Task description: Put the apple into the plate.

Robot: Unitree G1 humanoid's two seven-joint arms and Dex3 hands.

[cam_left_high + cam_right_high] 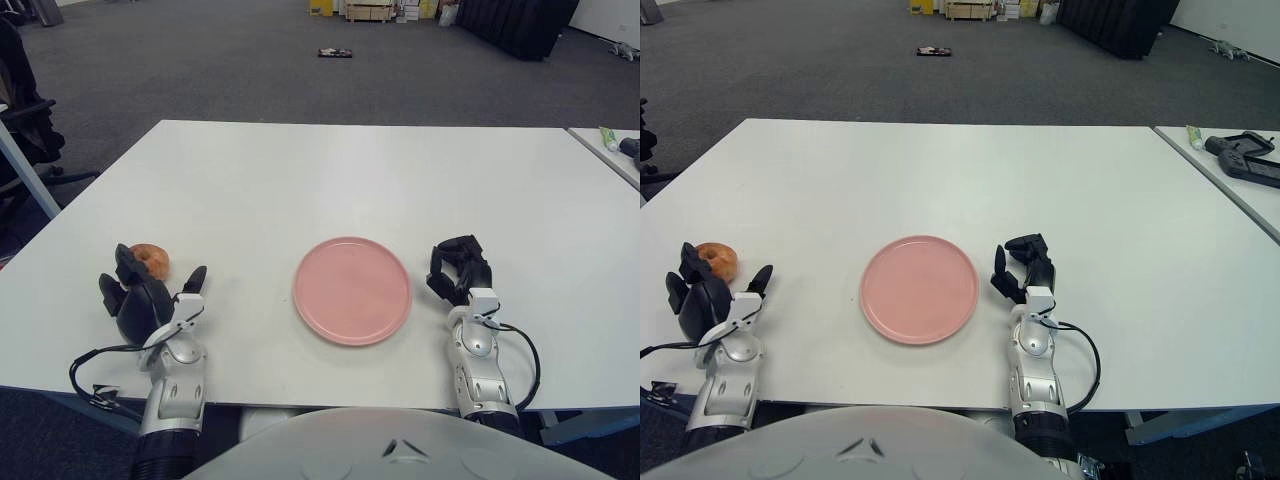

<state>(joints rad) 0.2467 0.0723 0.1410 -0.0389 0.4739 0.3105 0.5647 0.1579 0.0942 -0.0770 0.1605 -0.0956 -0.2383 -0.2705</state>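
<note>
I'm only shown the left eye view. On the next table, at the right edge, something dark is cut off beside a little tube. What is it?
Observer: The right eye view shows much more of it. It is a black handheld device lying flat on the side table, just to the right of the tube.
Visitor: Is the right hand gripping something? It looks like a dark lump to me.
Observer: No. In the right eye view the right hand, to the right of the plate, shows white table between its thumb and its curled fingers.
Visitor: And the apple?
Observer: In the right eye view the apple shows just beyond the left hand, whose fingers are spread and not closed around it.
</note>
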